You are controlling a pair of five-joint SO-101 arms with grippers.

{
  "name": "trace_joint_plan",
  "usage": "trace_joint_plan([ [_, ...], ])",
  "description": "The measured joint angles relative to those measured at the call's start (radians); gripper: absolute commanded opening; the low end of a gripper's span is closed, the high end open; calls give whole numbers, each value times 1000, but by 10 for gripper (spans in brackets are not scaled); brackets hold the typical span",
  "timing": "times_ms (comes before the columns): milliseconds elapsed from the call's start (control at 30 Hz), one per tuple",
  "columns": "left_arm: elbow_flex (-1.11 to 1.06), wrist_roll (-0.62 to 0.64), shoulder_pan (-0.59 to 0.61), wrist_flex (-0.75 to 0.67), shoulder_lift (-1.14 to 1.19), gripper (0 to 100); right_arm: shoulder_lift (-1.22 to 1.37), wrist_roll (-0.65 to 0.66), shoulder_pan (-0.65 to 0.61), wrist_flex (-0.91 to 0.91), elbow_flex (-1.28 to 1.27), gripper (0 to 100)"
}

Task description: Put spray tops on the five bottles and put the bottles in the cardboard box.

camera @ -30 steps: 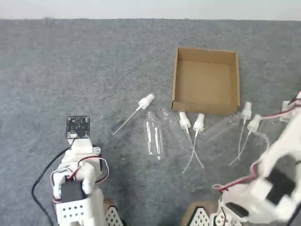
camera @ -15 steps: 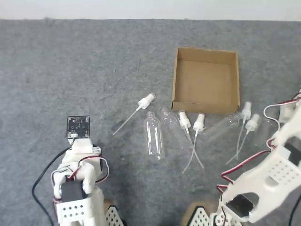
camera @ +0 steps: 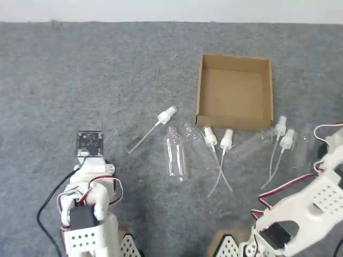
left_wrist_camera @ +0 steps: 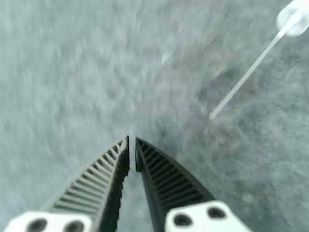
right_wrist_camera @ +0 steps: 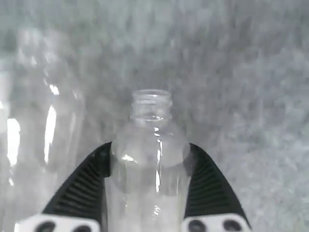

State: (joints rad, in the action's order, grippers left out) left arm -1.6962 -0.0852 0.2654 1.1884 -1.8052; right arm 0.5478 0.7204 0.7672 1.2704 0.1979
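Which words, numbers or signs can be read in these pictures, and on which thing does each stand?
No text can be read.
The cardboard box is plain.
The clear bottles carry no label.
The marks on the small black board on the left arm are too small to read.

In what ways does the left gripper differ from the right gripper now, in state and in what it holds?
The left gripper is shut with nothing between its jaws; the right gripper is clamped on a clear bottle without a top. The left gripper is above bare grey mat, apart from a spray top; the right gripper has a second bottle beside it. Both have black ribbed fingers.
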Motion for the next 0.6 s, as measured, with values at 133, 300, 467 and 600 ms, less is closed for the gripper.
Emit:
trace_joint_plan([
  [133, 5, -247, 0, -72, 0, 13, -34, 48, 44, 48, -15, 6],
  [300, 124, -338, -51, -43, 2, 55, -180, 107, 75, 14, -190, 6],
  [467, 373, -361, -135, 25, 210, 55, -365, 130, 72, -161, -485, 8],
  [600, 637, -361, -219, 57, 543, 59, -494, 130, 74, -204, -631, 9],
])
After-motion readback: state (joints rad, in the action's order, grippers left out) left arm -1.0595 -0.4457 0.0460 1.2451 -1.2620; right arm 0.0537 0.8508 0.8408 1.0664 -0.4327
